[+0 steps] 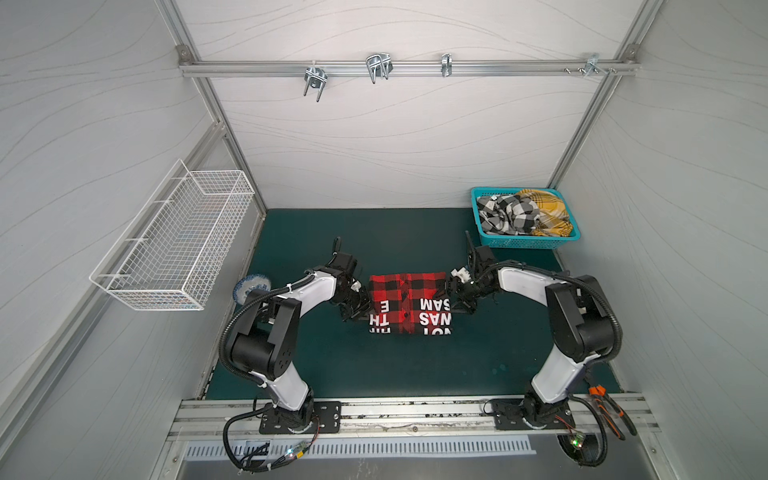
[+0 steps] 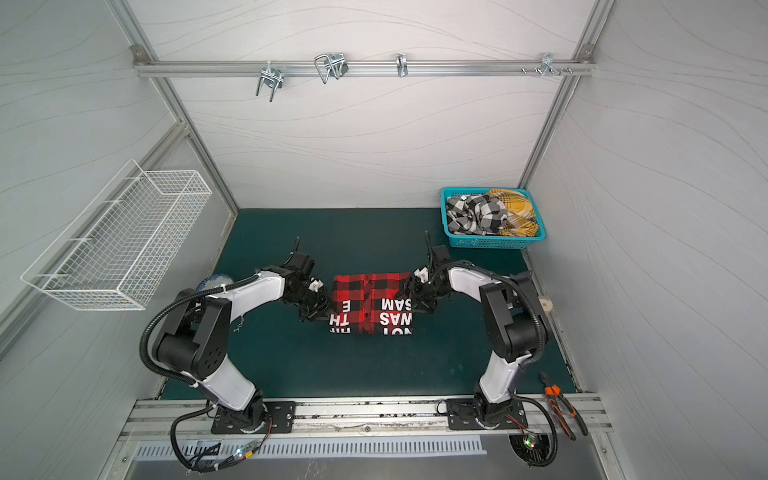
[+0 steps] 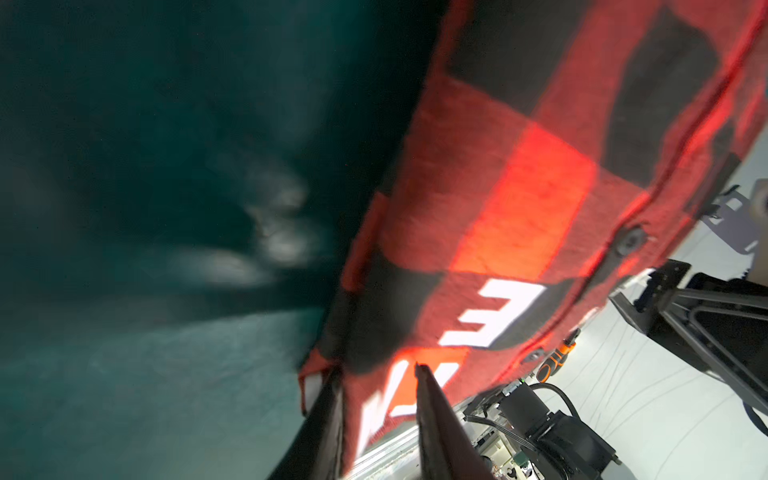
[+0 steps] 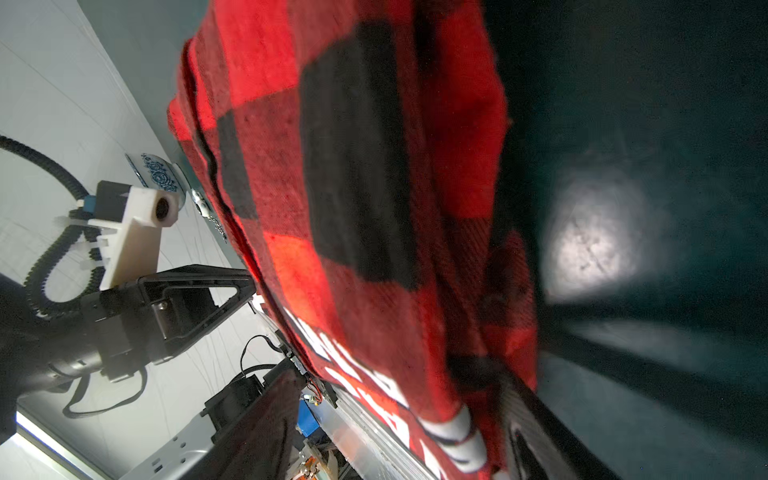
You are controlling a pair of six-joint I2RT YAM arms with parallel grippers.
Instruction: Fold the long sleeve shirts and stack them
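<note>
The red-and-black checked shirt [image 1: 409,303] [image 2: 372,303] with white block letters lies folded into a rectangle mid-mat, between both arms. My left gripper [image 1: 357,309] [image 3: 376,370] is at its left edge, partly open, with the red cloth [image 3: 498,208] between its fingers. My right gripper [image 1: 455,299] [image 4: 395,374] is at the right edge. Its jaws stand wide; the cloth [image 4: 353,187] rests against one finger only. The black-and-white shirt [image 1: 509,214] [image 2: 478,214] and the mustard plaid one [image 1: 544,208] [image 2: 513,205] lie crumpled in the teal basket [image 1: 525,241] at back right.
A white wire basket [image 1: 174,249] hangs on the left wall. A blue-and-white bowl [image 1: 251,286] sits behind the left arm. Orange-handled pliers [image 1: 611,409] lie on the front rail at the right. Metal hooks [image 1: 378,66] hang from the back rail.
</note>
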